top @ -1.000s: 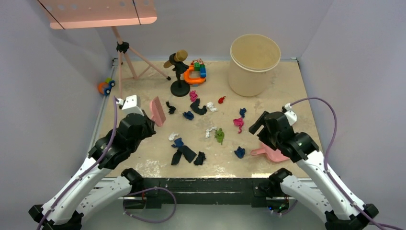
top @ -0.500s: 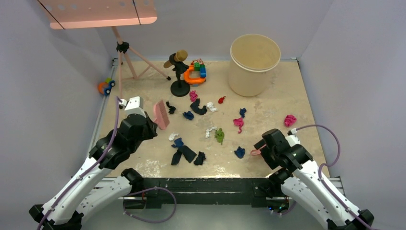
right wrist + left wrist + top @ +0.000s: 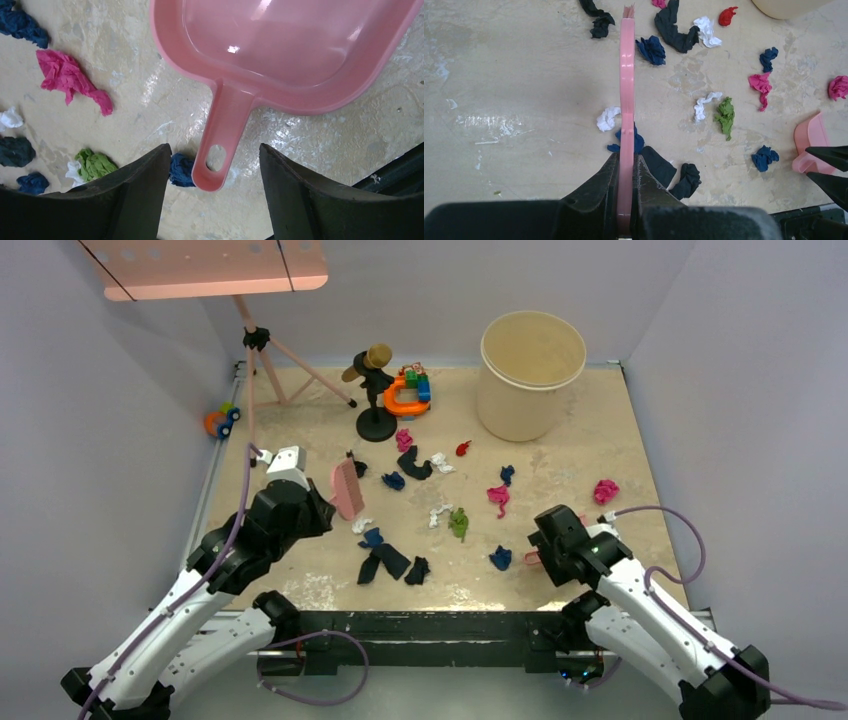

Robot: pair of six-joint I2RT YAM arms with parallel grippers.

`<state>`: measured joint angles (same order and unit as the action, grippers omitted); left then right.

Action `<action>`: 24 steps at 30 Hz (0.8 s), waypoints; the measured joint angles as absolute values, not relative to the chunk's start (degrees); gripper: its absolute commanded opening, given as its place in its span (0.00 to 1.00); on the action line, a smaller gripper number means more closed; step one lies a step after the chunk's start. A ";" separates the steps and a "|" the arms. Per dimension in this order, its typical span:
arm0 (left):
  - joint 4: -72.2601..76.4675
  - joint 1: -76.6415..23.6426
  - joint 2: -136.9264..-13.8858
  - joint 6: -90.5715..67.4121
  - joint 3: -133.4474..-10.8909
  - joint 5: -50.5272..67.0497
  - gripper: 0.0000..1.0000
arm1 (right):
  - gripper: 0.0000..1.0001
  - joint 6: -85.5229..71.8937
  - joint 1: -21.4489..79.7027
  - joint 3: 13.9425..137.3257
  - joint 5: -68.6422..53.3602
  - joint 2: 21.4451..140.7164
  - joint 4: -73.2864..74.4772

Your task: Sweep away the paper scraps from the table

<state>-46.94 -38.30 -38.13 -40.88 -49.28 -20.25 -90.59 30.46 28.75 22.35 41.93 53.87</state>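
Paper scraps (image 3: 459,523) in navy, blue, pink, green and white lie scattered over the middle of the beige table (image 3: 590,430); one pink wad (image 3: 605,490) sits apart at the right. My left gripper (image 3: 626,167) is shut on the handle of a pink brush (image 3: 626,90), held on edge above a white scrap (image 3: 607,119) and a blue one. My right gripper (image 3: 215,150) is open, its fingers straddling the handle of the pink dustpan (image 3: 290,45) without touching it. A blue scrap (image 3: 181,170) lies beside that handle. In the top view the right gripper (image 3: 545,540) hides most of the dustpan.
A tall beige bucket (image 3: 532,360) stands at the back right. Toy blocks with an orange ring (image 3: 410,390), a black stand (image 3: 376,400) and a tripod (image 3: 270,360) are at the back. The dustpan lies close to the table's near edge.
My right arm has pulled back and down over the dustpan handle, its jaws narrowing, and uncovered the pink wad at the right. The left gripper has carried the brush slightly right.
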 measured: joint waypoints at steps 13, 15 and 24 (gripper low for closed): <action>-47.81 -38.30 -37.78 -40.88 -48.77 -19.22 0.00 | 0.37 -93.38 30.46 28.93 24.14 51.33 51.40; -48.18 -38.30 -37.60 -40.88 -48.77 -19.25 0.00 | 0.33 -92.49 30.46 29.95 25.30 51.35 52.84; -50.04 -38.30 -35.70 -40.82 -48.82 -20.53 0.00 | 0.28 -64.75 30.41 39.05 27.99 47.81 48.07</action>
<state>-50.04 -38.30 -35.70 -40.82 -48.82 -20.53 -64.75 30.41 39.05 27.99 47.81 48.07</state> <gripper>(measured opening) 0.121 0.338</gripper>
